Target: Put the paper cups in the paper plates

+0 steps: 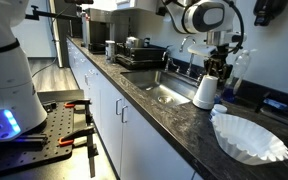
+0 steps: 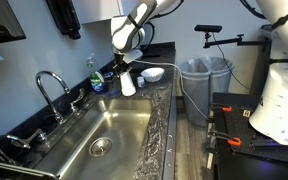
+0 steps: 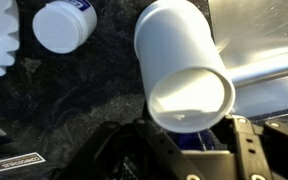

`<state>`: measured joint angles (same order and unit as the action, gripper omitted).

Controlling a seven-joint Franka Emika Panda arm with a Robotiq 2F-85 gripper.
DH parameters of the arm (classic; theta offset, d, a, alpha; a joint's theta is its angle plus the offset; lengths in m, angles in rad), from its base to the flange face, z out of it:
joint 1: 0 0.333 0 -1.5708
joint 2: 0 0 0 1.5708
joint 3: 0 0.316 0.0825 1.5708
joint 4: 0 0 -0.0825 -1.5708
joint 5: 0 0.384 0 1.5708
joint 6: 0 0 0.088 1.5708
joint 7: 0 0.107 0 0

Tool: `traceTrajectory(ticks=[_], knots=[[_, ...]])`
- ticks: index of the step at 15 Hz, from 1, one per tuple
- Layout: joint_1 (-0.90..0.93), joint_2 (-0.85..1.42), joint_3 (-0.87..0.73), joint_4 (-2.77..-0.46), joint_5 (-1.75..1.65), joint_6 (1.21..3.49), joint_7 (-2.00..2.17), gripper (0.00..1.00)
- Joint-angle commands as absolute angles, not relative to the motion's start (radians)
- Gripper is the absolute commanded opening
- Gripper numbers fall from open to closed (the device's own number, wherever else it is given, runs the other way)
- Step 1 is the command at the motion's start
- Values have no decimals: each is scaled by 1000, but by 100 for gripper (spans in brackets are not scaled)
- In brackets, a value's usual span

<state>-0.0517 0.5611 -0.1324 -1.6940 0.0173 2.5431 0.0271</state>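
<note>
Dark counter with steel sink. Fluted white paper plate sits on the counter, near the gripper but apart from it. Paper cup is beside the sink edge, slightly tilted, not in the plate. Gripper is over it, fingers clamped on the cup's end in the wrist view.

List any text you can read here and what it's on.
No text is legible.
White lid: blue label, lettering blurred.
Dark strip at the wrist view's lower left: print too small to read.
Paper cup: no print visible.
</note>
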Motion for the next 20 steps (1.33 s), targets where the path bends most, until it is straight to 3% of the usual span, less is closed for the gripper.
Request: traceTrajectory(ticks=[1, 14, 20], knots=[[-60, 540, -133, -1674, -6, 2492, 57, 31], [-69, 404, -154, -1735, -33, 2527, 63, 31], [-21, 338, -236, -1799, -232, 2544, 210, 31]])
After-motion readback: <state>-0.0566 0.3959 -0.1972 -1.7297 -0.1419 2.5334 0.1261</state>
